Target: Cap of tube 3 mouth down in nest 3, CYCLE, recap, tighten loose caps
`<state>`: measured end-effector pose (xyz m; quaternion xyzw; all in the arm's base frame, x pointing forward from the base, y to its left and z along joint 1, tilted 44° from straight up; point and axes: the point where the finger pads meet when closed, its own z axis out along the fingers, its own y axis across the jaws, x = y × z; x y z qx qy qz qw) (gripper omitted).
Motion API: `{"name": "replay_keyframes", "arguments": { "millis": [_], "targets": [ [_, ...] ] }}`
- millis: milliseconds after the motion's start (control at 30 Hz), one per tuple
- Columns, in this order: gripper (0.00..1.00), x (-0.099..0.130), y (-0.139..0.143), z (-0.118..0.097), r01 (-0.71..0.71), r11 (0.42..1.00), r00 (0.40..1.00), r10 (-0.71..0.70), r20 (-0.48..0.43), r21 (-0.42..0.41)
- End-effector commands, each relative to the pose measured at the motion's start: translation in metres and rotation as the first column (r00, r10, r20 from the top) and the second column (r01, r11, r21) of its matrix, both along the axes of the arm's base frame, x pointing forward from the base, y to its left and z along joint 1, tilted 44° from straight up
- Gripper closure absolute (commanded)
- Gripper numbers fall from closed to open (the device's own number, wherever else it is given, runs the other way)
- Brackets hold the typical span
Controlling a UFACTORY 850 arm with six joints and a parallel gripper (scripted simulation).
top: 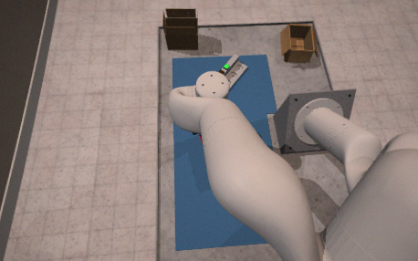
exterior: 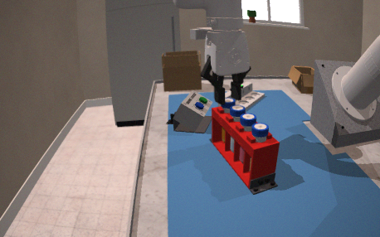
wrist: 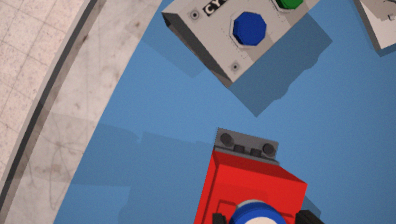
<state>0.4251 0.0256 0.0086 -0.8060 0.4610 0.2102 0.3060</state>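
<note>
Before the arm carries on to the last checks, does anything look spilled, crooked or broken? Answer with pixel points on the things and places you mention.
Nothing stands out. Four blue caps point(exterior: 248, 120) sit level on the red rack point(exterior: 264, 159) point(wrist: 260, 182), the green lamp point(top: 226, 67) is lit, and I see no spill on the blue mat point(top: 192, 214) point(exterior: 195, 211) point(wrist: 165, 165).

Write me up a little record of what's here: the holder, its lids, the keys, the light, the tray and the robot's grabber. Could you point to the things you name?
Holder: red rack point(top: 201, 140) point(exterior: 264, 161) point(wrist: 255, 180) on a blue mat point(top: 196, 210) point(exterior: 199, 207) point(wrist: 165, 165)
Lids: four blue-and-white caps point(exterior: 248, 120) point(wrist: 255, 208), all on the rack
Keys: blue key point(exterior: 199, 105) point(wrist: 249, 28) and green key point(exterior: 203, 100) point(wrist: 289, 3), in one grey housing point(exterior: 188, 117) point(wrist: 210, 37)
Light: green lamp point(top: 226, 67) point(exterior: 241, 85), lit
Tray: pale cap tray point(top: 245, 67) point(exterior: 263, 94) point(wrist: 382, 37), beyond the rack in the exterior view
Grabber: gripper point(exterior: 228, 101) point(wrist: 261, 219), open, fingers either side of the farthest cap in the wrist view
Lid tightness: cannot tell
</note>
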Motion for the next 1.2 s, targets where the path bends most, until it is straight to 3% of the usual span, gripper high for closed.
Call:
{"name": "replay_keyframes", "arguments": {
  "millis": [0,867,900,1167],
  "targets": [
    [0.54,0.001,0.0,-0.0003,0.001,1.0,1.0,-0.001,0.002,0.0],
    [0.54,0.0003,0.0069,-0.0075,0.001,1.0,1.0,-0.001,0.002,0.0],
    [1.0,0.0003,0.0069,-0.0075,0.001,1.0,1.0,-0.001,0.002,0.0],
    [1.0,0.0003,0.0069,-0.0075,0.001,1.0,1.0,-0.001,0.002,0.0]
  ]
}}
